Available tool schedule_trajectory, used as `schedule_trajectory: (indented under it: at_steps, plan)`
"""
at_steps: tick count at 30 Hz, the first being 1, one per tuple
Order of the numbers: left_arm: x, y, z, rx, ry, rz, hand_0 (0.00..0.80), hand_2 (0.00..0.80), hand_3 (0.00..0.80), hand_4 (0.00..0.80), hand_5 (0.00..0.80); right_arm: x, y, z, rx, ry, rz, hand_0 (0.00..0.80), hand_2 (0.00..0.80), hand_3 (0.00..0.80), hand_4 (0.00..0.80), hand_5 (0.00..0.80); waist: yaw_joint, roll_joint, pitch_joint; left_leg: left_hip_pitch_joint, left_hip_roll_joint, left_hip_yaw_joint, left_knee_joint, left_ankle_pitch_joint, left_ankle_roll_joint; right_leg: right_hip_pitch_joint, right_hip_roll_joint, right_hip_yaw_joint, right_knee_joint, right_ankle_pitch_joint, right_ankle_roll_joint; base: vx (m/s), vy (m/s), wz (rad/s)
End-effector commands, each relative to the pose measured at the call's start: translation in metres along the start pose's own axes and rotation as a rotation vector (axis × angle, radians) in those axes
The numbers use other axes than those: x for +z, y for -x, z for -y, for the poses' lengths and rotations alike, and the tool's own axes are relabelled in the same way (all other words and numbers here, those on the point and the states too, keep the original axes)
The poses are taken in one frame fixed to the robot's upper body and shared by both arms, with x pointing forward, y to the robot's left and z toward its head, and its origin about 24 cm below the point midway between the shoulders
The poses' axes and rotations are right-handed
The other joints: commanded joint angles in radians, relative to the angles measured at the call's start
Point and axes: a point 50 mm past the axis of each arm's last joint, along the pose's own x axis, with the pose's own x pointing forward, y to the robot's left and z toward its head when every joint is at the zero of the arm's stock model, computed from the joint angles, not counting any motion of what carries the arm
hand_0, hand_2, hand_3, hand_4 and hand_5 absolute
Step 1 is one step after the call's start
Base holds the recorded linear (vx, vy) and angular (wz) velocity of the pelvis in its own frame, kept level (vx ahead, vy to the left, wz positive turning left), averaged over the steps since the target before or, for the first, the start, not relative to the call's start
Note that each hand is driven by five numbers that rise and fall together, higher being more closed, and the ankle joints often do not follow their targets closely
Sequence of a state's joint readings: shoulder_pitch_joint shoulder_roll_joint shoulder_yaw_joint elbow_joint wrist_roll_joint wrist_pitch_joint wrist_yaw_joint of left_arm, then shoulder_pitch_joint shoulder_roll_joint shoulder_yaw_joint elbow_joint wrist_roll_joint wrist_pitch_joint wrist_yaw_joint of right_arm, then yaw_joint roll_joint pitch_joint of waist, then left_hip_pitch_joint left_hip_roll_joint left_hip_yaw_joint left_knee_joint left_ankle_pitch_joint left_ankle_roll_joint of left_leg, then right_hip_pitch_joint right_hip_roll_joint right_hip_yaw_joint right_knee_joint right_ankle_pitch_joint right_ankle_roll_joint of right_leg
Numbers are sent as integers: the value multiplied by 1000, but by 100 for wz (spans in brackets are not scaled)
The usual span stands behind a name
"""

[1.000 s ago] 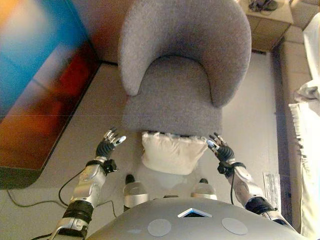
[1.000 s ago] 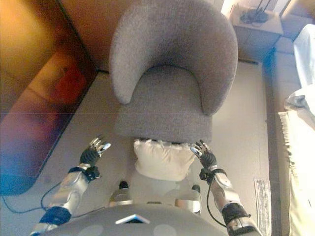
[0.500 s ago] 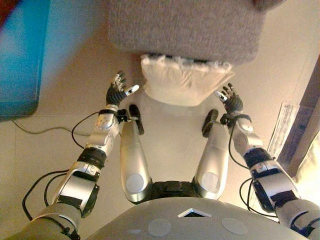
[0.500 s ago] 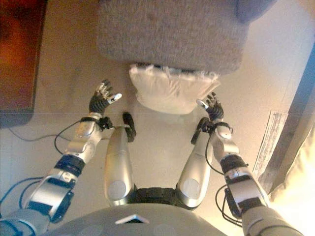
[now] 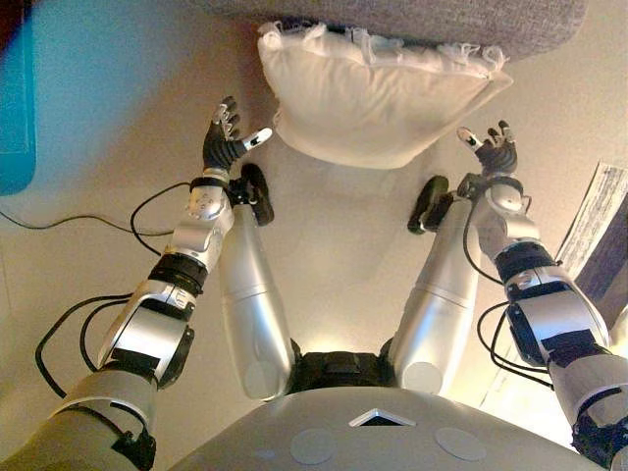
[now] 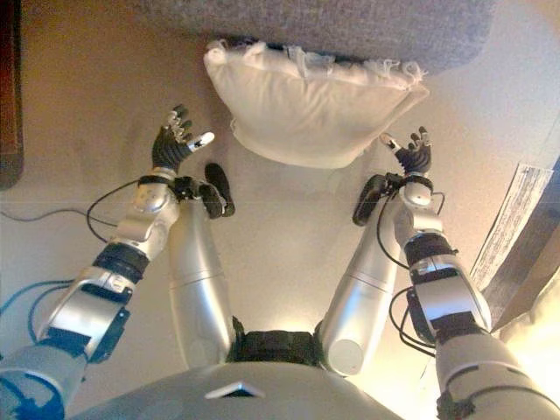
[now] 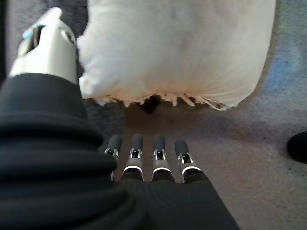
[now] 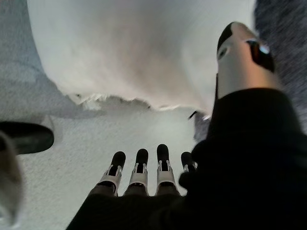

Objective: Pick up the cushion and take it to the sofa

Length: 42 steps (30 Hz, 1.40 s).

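Note:
A cream cushion (image 5: 378,93) with a fringed edge lies on the floor, leaning against the front of a grey armchair (image 5: 412,15). My left hand (image 5: 224,145) hovers just off the cushion's left corner, fingers straight and spread, thumb pointing at the cushion. My right hand (image 5: 496,152) is off the cushion's right corner, open too. In the left wrist view the cushion (image 7: 177,48) fills the space past the straight fingers (image 7: 144,158), apart from them. The right wrist view shows the cushion (image 8: 129,48) beyond the fingers (image 8: 139,167), untouched.
The grey armchair (image 6: 332,22) stands right behind the cushion. A dark cabinet edge (image 5: 15,108) lies at the far left. At the right edge are a sheet of paper (image 5: 599,211) on the floor and a dark furniture edge (image 6: 525,254). Pale carpet (image 5: 334,226) lies in between.
The camera has tipped further down and closer, so the armchair has slid out of the top. Both hands have moved down to flank the cushion's corners, still open.

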<state>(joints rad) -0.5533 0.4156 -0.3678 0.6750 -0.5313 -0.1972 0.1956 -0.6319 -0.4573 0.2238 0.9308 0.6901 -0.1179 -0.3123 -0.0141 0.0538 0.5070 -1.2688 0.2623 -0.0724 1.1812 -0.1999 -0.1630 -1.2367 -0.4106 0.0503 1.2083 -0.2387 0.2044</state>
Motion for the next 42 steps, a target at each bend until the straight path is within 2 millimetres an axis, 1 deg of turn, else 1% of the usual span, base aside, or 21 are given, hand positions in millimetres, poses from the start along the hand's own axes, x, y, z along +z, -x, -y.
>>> schedule_trajectory:
  at_steps: [1, 3, 5, 7, 10, 15, 18, 19, 22, 24, 27, 28, 30, 32, 34, 35, 36, 37, 39, 42]
  plan:
    - [6, -9, -6, -38, 45, -30, 0, 0, 0, 0, 0, 10, -7, 20, -36, 27, -9, 0, 0, 0, 0, 0, -4, 18, -28, -31, 2, 2, 43, -61, 28, -35, 23, 34, -4, 46, -36, 19, -15, -4]
    - [12, -15, -9, -48, 57, -46, 0, 0, 0, 0, 0, 18, -11, 17, -14, 25, -14, 0, 0, 0, 0, 0, -5, 16, -30, -53, 6, -1, 73, -62, 32, -55, 24, 39, 22, 40, -40, 0, 0, 0]
    - [22, -22, -15, -53, 34, -58, 0, 0, 0, 0, 0, 27, -14, 12, 48, 22, -15, 0, 0, 0, 0, 0, -10, 14, -32, -76, 10, -6, 105, -66, 35, -76, 23, 49, 45, 37, -42, 24, -8, -7]
    - [33, -29, -21, -46, 17, -66, 0, 0, 0, 0, 0, 38, -16, 2, 115, 42, -6, 0, 0, 0, 0, 0, -15, 14, -34, -92, 12, -5, 128, -69, 38, -94, 25, 60, 65, 33, -45, 14, 19, -10]
    - [44, -37, -25, -34, 16, -95, 0, 0, 0, 0, 0, 52, -19, -8, 176, 91, 10, 0, 0, 0, 0, 0, -18, 14, -40, -108, 17, -5, 151, -75, 41, -113, 22, 70, 83, 30, -47, 4, 18, -3]
    - [57, -47, -29, -26, -42, -127, 0, 0, 0, 0, 0, 71, -24, -19, 215, 151, 8, 0, 0, 0, 0, 0, -19, 18, -40, -130, 29, 3, 187, -87, 43, -137, 14, 80, 114, 24, -51, 0, 0, 0]
    - [71, -54, -31, -30, -82, -120, 0, 0, 0, 0, 0, 87, -26, -27, 231, 186, 27, 0, 0, 0, 0, 0, -21, 16, -39, -142, 30, 0, 203, -95, 41, -152, 10, 86, 124, 25, -51, -12, 4, 0]
    - [80, -58, -29, -33, -100, -112, 0, 0, 0, 0, 0, 95, -27, -32, 240, 187, 36, 0, 0, 0, 0, 0, -22, 16, -34, -146, 30, 0, 207, -97, 40, -156, 9, 87, 124, 25, -52, -43, 13, 0]
    - [94, -64, -23, -21, -124, -119, 0, 0, 0, 0, 0, 111, -26, -44, 252, 203, 48, 0, 0, 0, 0, 0, -24, 16, -27, -151, 25, -2, 210, -99, 39, -162, 7, 90, 124, 26, -52, -41, 3, 1]
    - [101, -67, -22, -6, -132, -124, 0, 0, 0, 0, 0, 117, -26, -50, 265, 201, 47, 0, 0, 0, 0, 0, -25, 15, -23, -152, 25, -3, 212, -100, 40, -163, 3, 90, 124, 25, -53, 0, 0, 0]
    - [105, -70, -25, 22, -154, -164, 0, 0, 0, 0, 0, 124, -24, -62, 317, 212, 44, 0, 0, 0, 0, 0, -27, 13, -14, -154, 25, -5, 221, -101, 41, -167, 0, 90, 129, 28, -57, 0, 0, 0]
    - [109, -71, -24, 10, -167, -160, 0, 0, 0, 0, 0, 128, -22, -69, 343, 213, 50, 0, 0, 0, 0, 0, -27, 13, -11, -157, 24, -8, 225, -103, 38, -171, 0, 90, 128, 30, -57, 0, 0, 0]
    - [115, -73, -19, -32, -136, -139, 0, 0, 0, 0, 0, 133, -19, -79, 391, 246, 70, 0, 0, 0, 0, 0, -27, 12, -7, -160, 18, -12, 222, -103, 35, -174, 0, 88, 118, 35, -56, -50, 4, -2]
    - [124, -74, -7, -116, -124, -110, 0, 0, 0, 0, 0, 134, -16, -89, 450, 290, 79, 0, 0, 0, 0, 0, -28, 10, -3, -155, 15, -12, 214, -104, 34, -169, -4, 82, 102, 39, -56, -52, -6, 0]
    - [127, -74, 9, -224, -132, -87, 0, 0, 0, 0, 0, 135, -12, -99, 508, 323, 92, 0, 0, 0, 0, 0, -28, 9, -1, -149, 11, -11, 203, -104, 33, -162, -5, 79, 88, 43, -55, -19, -2, 0]
    - [129, -73, 15, -265, -145, -78, 201, 201, 201, 201, 201, 135, -10, -103, 533, 339, 95, 373, 373, 373, 373, 373, -28, 9, 0, -146, 10, -8, 200, -105, 33, -158, -6, 76, 83, 44, -55, 0, 0, 0]
    - [129, -73, 21, -298, -151, -77, 800, 800, 800, 800, 800, 133, -9, -107, 556, 351, 96, 800, 800, 800, 800, 800, -28, 10, 1, -144, 9, -9, 198, -104, 33, -156, -4, 77, 80, 46, -55, 0, 0, 0]
    - [127, -71, 29, -346, -151, -76, 800, 800, 800, 800, 800, 130, -7, -111, 587, 374, 91, 800, 800, 800, 800, 800, -28, 9, 1, -141, 6, -7, 198, -104, 34, -152, -3, 77, 78, 48, -54, 0, 0, 0]
    - [125, -70, 38, -384, -168, -84, 800, 800, 800, 800, 800, 124, -4, -116, 617, 405, 73, 800, 800, 800, 800, 800, -27, 9, 1, -139, 6, -7, 198, -105, 34, -150, -2, 78, 77, 50, -53, 0, 0, 0]
    - [119, -68, 44, -390, -192, -108, 800, 800, 800, 800, 800, 114, -3, -118, 615, 453, 35, 800, 800, 800, 800, 800, -25, 5, -4, -139, 4, -10, 210, -110, 35, -147, 0, 80, 84, 50, -52, 0, 0, 0]
